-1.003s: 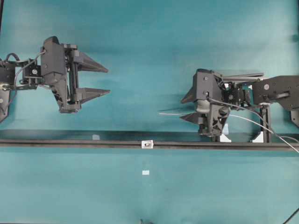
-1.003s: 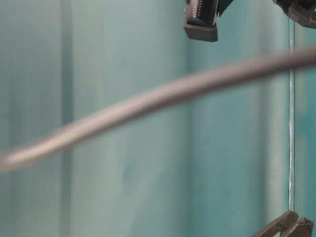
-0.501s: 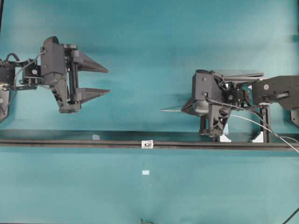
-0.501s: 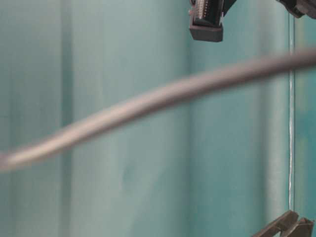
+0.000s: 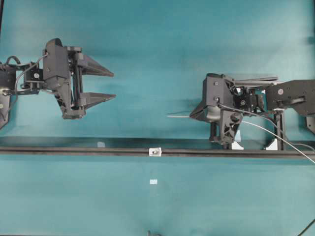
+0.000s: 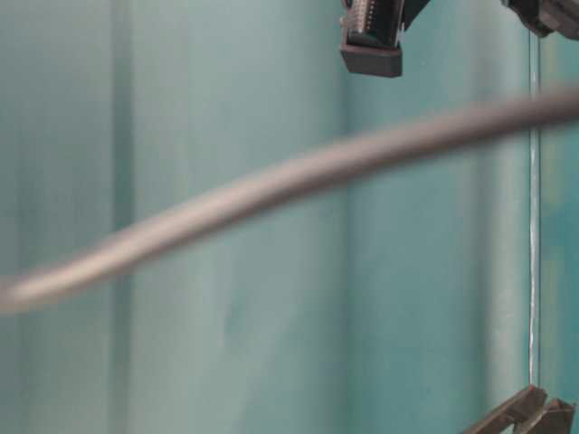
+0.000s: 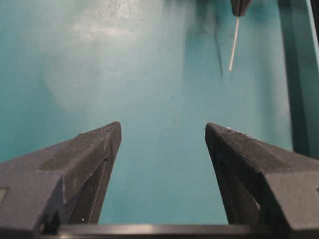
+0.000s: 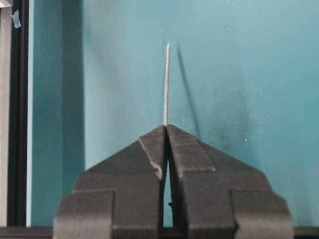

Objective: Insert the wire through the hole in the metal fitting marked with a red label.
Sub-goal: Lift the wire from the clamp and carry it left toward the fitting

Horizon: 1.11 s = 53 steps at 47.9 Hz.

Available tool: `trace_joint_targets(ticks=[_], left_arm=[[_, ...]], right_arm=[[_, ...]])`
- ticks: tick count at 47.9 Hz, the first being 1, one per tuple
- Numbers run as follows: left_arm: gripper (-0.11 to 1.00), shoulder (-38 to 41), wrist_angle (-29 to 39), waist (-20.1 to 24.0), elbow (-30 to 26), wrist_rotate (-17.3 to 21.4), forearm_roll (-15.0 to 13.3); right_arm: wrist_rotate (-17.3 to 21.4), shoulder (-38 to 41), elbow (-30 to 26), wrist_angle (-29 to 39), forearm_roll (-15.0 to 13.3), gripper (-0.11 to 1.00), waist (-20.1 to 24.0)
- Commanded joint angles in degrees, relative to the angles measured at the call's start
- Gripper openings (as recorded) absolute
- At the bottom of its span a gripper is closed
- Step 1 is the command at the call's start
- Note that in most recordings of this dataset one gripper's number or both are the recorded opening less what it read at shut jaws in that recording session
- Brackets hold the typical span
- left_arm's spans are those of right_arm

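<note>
My right gripper (image 5: pixel 193 116) is shut on the thin pale wire (image 5: pixel 178 116), whose free end sticks out to the left of the fingertips. In the right wrist view the wire (image 8: pixel 167 84) rises straight from the closed gripper tips (image 8: pixel 166 126). The rest of the wire trails right (image 5: pixel 275 134). The small silver metal fitting (image 5: pixel 155 152) with its dark hole sits on the black rail (image 5: pixel 74 151), below and left of the wire tip. My left gripper (image 5: pixel 111 85) hangs open and empty at far left; its wrist view shows the wire end (image 7: pixel 233 45) far ahead of the gripper (image 7: pixel 163 131).
A pale-blue tape square (image 5: pixel 101 144) lies by the rail and another (image 5: pixel 153 182) below the fitting. A black stand with white feet (image 5: pixel 278 137) rises under the right arm. A blurred cable (image 6: pixel 271 194) crosses the table-level view.
The right gripper's jaws closed on the wire. The wire end has lifted slightly and points left. The left arm has not moved.
</note>
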Motion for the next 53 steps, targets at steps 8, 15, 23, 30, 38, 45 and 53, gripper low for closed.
trace_joint_targets(ticks=[8,15,23,30,38,45,53], left_arm=[[0.96,-0.70,-0.53,0.09,-0.88,-0.26,-0.18],[0.96,-0.97,-0.53,0.09,-0.88,-0.35,-0.18],[0.96,-0.97,-0.53,0.09,-0.88,-0.35,-0.18],[0.96,-0.97,-0.44,0.09,-0.97,-0.35,-0.18],[0.96,-0.97,-0.53,0.09,-0.97,-0.35,-0.18],[0.96,-1.05,-0.53,0.09,-1.14,-0.35,-0.18],[0.96,-1.05,-0.53,0.09,-1.49,-0.35,-0.18]], right_arm=[[-0.44,-3.96,-1.05,-0.35,-1.76,-0.01,-0.09],[-0.44,-6.33,-0.88,0.26,-3.08,-0.01,-0.53],[-0.44,-9.32,-0.62,2.11,-4.66,-0.01,-0.70],[-0.44,-11.78,-0.53,5.01,-5.89,-0.01,-1.05],[-0.44,-13.71,-0.44,8.09,-7.12,-0.01,-1.23],[-0.44,-15.82,0.09,8.53,-8.00,-0.01,-1.23],[-0.09,-17.49,1.58,6.94,-8.00,-0.01,-1.23]])
